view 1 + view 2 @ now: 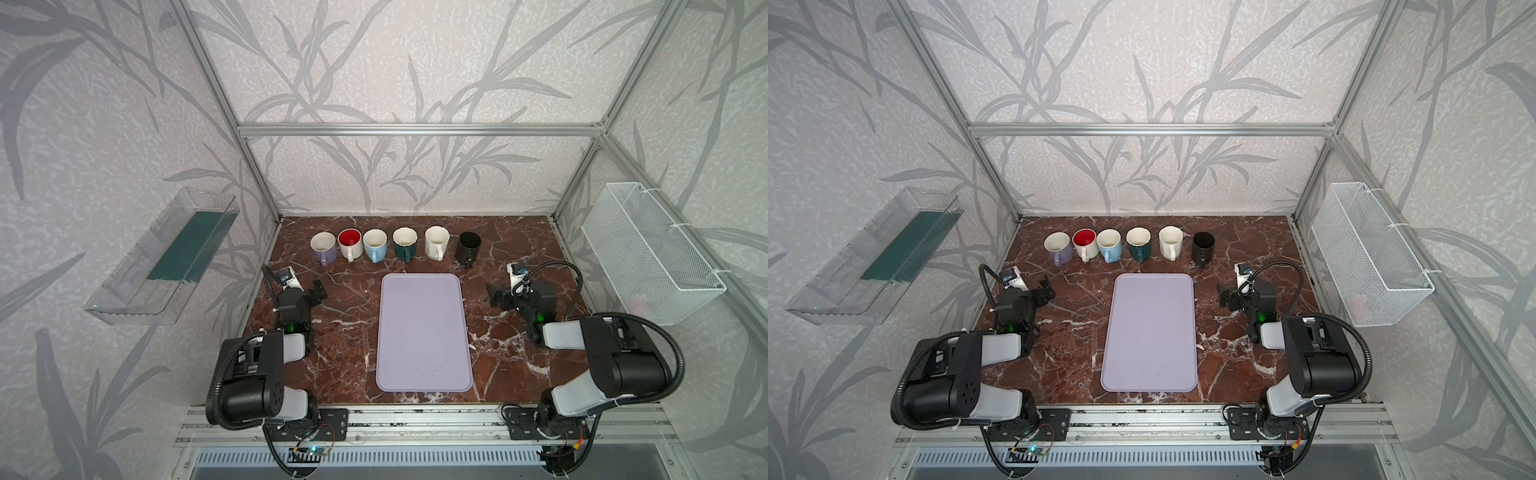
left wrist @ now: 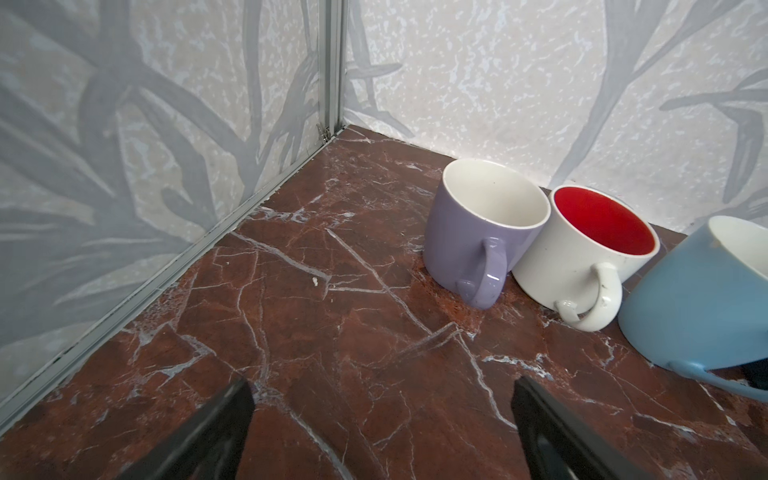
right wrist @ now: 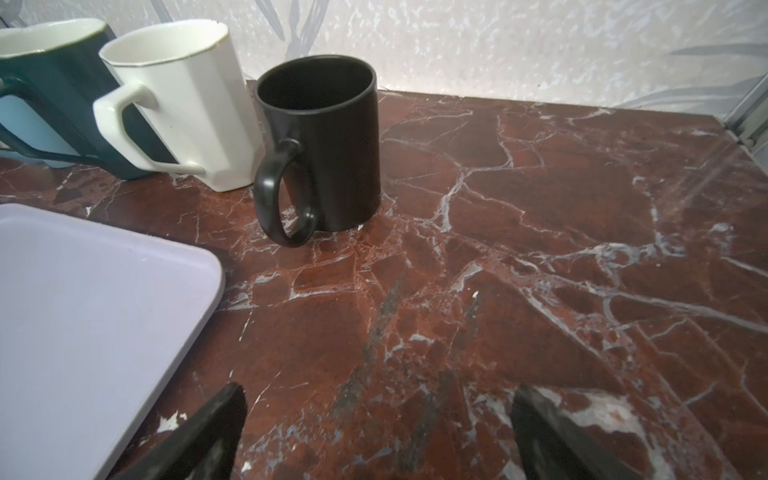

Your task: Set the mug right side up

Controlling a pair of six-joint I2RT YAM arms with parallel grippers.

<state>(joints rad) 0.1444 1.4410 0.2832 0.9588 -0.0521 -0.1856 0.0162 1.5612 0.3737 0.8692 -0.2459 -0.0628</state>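
Six mugs (image 1: 405,243) stand in a row at the back of the tabletop (image 1: 345,332), all mouth-up and none on the tray (image 1: 422,332), so the flip looks done. The left gripper (image 2: 382,399) and right gripper (image 3: 378,403) hold their fingers wide and empty. The next move probably calls only for parking the arms clear of the row.

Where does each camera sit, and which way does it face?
Top views: high over the front rail, looking down toward the back wall; left arm, right arm, tray, mug row.
Left wrist: faces the back-left corner, purple mug; open left pincer shows.
Right wrist: faces the black mug; open right pincer shows.
Shared: both wrists see the light blue mug.
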